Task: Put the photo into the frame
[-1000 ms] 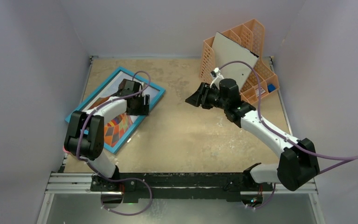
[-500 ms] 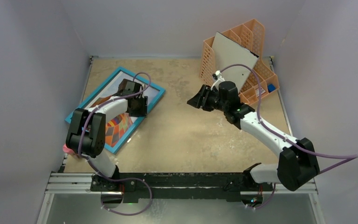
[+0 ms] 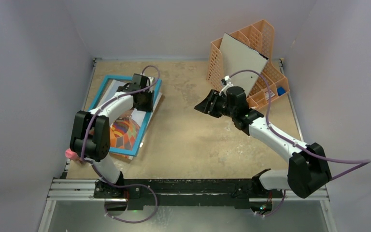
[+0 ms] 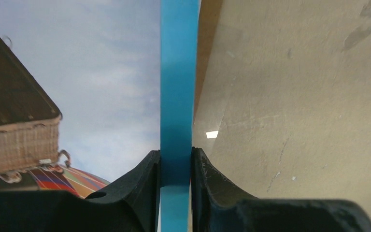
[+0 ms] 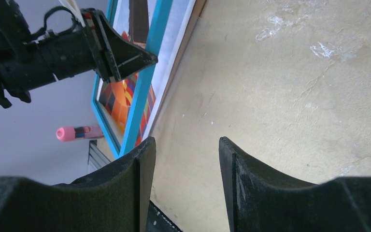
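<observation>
The blue frame (image 3: 118,78) lies at the table's left, over the balloon photo (image 3: 123,133). The photo's white edge and a brown backing stick out past the frame's right rail. My left gripper (image 3: 143,100) is shut on that right rail. In the left wrist view the blue rail (image 4: 176,96) is pinched between the fingers, with the photo's sky and basket (image 4: 101,72) to its left. My right gripper (image 3: 204,105) is open and empty above the table's middle. Its view shows the frame (image 5: 145,82) beyond its spread fingers (image 5: 145,159).
An orange lattice organiser (image 3: 265,36) stands at the back right with a grey-white board (image 3: 241,60) leaning in it and a small blue item (image 3: 281,90) beside it. A pink marker (image 3: 71,154) lies at the table's left front edge. The enclosure walls stand close on the left and right.
My left gripper has swung the frame anticlockwise and toward the back, so it now sits askew over the photo. The right arm has barely moved.
</observation>
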Controlling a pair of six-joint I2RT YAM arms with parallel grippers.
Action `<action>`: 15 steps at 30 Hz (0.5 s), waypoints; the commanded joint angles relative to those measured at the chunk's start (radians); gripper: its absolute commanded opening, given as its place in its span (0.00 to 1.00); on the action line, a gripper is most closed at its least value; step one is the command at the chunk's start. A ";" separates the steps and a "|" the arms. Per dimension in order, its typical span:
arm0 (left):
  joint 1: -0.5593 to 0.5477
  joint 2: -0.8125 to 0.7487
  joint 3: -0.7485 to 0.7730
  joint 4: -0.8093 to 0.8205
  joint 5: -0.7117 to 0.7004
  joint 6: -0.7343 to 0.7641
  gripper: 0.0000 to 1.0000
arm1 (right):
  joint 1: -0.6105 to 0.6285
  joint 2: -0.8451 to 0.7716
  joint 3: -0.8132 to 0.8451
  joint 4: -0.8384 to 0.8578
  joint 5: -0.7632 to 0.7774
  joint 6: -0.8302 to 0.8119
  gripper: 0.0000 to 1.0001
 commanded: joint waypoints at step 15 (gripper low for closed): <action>0.005 -0.048 0.332 -0.106 -0.239 0.094 0.00 | 0.003 -0.004 -0.001 0.089 -0.063 0.070 0.54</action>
